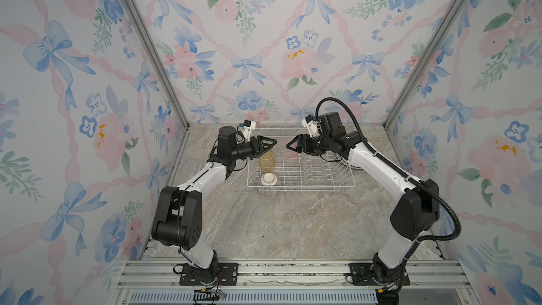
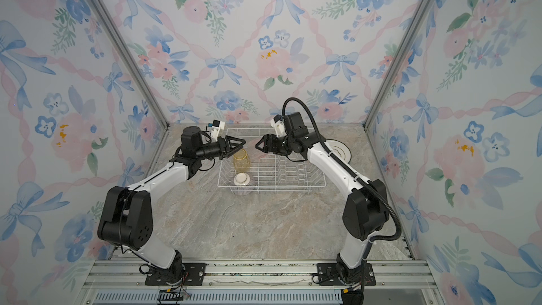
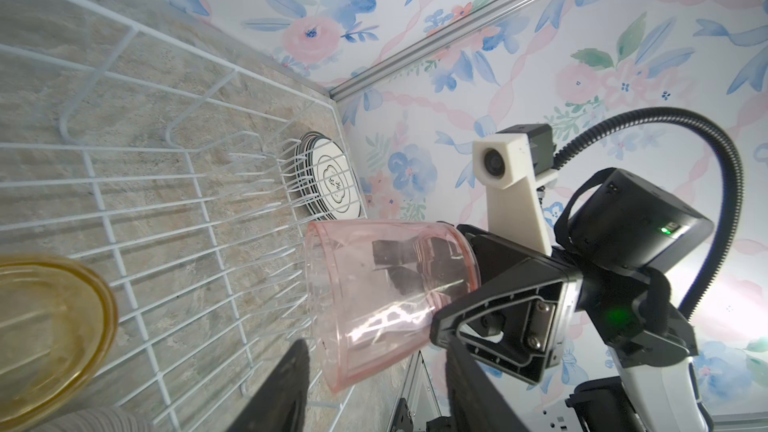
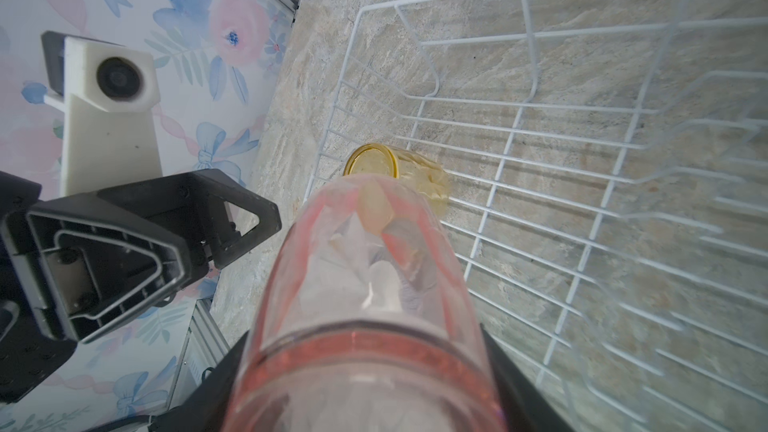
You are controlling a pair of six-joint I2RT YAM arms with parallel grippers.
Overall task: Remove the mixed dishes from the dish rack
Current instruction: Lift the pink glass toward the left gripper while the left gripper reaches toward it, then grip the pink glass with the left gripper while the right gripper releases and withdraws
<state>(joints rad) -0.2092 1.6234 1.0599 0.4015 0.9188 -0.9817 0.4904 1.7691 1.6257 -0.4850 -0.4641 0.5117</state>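
Top views: my left gripper (image 1: 272, 143) and right gripper (image 1: 291, 145) face each other tip to tip above the far left part of the rack (image 1: 302, 185). The yellow tumbler (image 1: 267, 162) stands in the rack's left end, below my left jaws and apart from them. The bowl (image 1: 269, 182) sits foot up at the rack's near left corner. The plates (image 2: 340, 149) are stacked flat on the table (image 2: 264, 224) just beyond the rack's right end, partly behind my right arm. What my right jaws carry is too faint to make out here, maybe a pink smear.

Left wrist: the pink tumbler (image 3: 374, 284) is up in the air on its side. Its open mouth end is clamped in my right jaws and its narrow base points toward my left ones. My left fingers (image 3: 286, 388) are spread apart with nothing gripped. The plates show past the rack's end wires and the yellow tumbler is at the frame edge.

Right wrist: the pink tumbler sits between my two right fingers, clamped. My left gripper is beside its far end with jaws parted and a clear gap between. The yellow tumbler is in the rack beyond
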